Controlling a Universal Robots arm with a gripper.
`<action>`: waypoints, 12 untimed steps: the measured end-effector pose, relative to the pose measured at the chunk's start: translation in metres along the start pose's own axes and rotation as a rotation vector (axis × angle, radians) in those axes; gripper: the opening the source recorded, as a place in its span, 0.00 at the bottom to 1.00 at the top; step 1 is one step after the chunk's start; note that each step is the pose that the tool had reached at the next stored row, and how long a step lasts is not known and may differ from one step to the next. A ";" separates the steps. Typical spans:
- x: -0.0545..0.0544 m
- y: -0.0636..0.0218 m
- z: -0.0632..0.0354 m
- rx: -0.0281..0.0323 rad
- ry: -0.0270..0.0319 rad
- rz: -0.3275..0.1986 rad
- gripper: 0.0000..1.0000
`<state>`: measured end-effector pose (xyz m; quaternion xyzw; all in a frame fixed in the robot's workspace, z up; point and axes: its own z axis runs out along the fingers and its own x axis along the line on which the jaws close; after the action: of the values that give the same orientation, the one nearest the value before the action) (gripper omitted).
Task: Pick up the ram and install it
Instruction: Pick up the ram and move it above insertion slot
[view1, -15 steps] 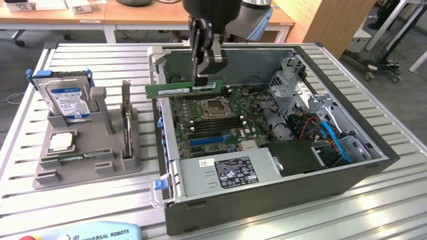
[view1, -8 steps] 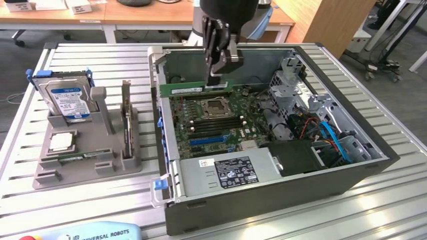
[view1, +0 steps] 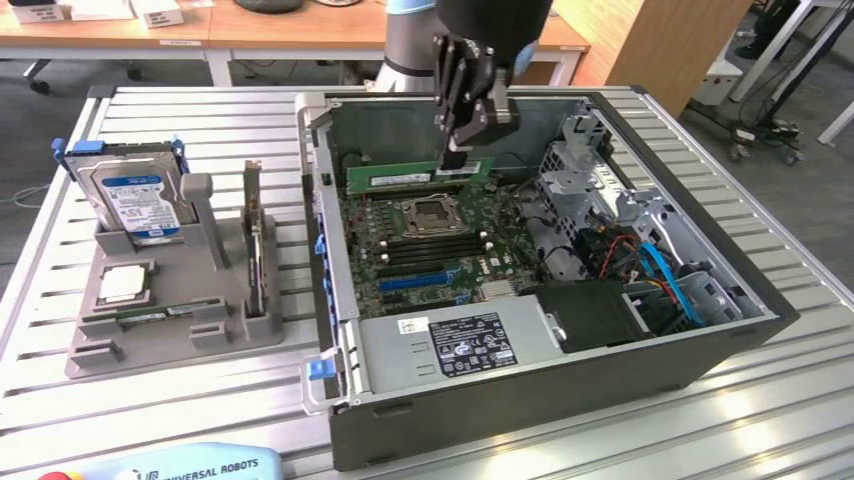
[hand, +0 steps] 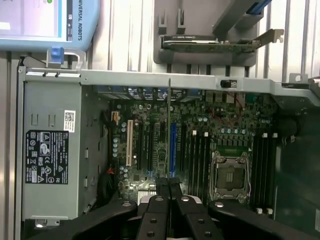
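My gripper hangs above the open computer case, shut on the ram. The ram is a long green stick with a pale label. It is held level on its long edge, well above the motherboard and its empty processor socket. In the wrist view the ram is a thin edge-on line running out from my gripper over the board. Black memory slots lie beside the socket.
A grey holder tray stands at the exterior view's left. It carries a hard drive, a square processor chip and an upright expansion card. The power supply and drive cage crowd the case. A teach pendant lies at the front edge.
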<state>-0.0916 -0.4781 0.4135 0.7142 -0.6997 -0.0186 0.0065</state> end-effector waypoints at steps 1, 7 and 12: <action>0.000 -0.0028 -0.0001 0.0000 0.0000 0.000 0.11; 0.000 -0.0220 -0.0008 -0.0001 0.0000 0.000 0.11; 0.001 -0.0370 -0.0013 0.0000 0.0000 0.000 0.11</action>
<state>-0.0546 -0.4781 0.4135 0.7142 -0.6997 -0.0186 0.0065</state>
